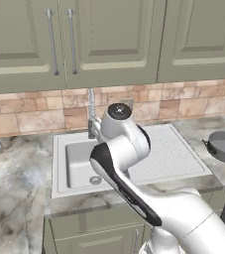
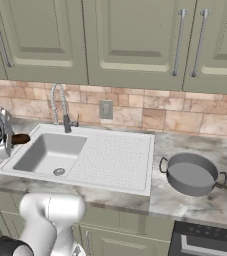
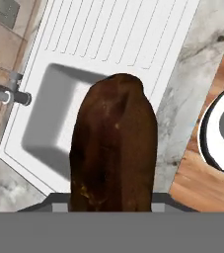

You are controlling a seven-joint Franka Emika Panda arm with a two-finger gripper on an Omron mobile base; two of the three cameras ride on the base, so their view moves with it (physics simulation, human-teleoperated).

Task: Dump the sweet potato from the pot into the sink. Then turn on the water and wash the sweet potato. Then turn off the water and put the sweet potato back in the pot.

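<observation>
Filling the centre of the hand view, the sweet potato (image 3: 114,148) is seen clamped lengthwise in the gripper (image 3: 114,207), whose jaws are held wide apart by it and show on either side of it. In the right base view its brown end (image 2: 21,139) projects from the hand at the left edge of the frame, above the sink (image 2: 50,152) rim. The basin is dry and bare apart from the drain (image 2: 59,171); no stream is seen at the spring-neck faucet (image 2: 60,107). The pot (image 2: 191,174) stands at the lower right of that frame, well apart on the marble counter (image 2: 185,145) beyond the drainboard (image 2: 115,160). Return to the pot is judged the step in hand, so the potato is carried high to clear the rims.
</observation>
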